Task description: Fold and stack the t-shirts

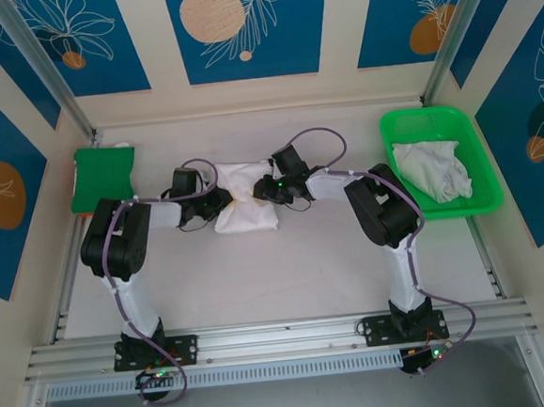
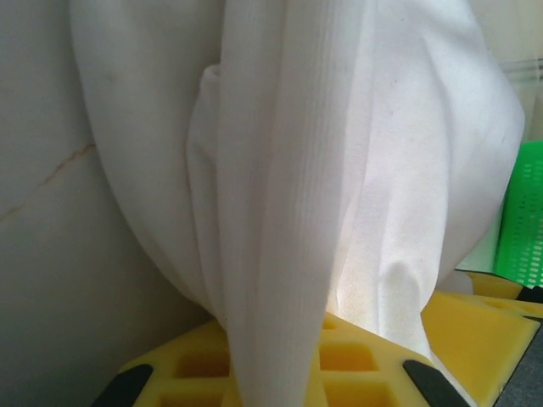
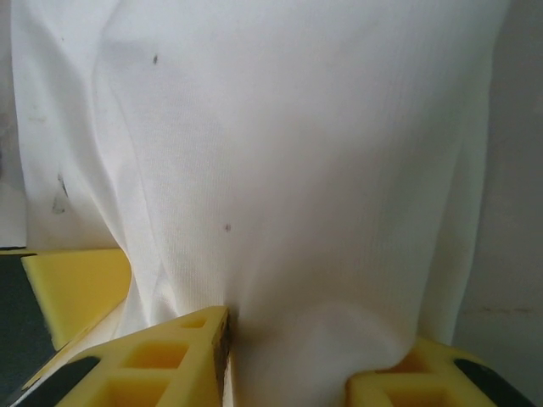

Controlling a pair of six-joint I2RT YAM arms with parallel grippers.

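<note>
The left fingers (image 2: 356,360) clamped the shirt (image 1: 244,201) (one firm pinch) while the right fingers were opening; the fold wanted both moving level together, cloth taut.

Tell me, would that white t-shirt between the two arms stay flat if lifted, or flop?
Probably flop: the t-shirt sags in soft folds where the left gripper bunches it. Likely light too: the fabric looks thin.
</note>
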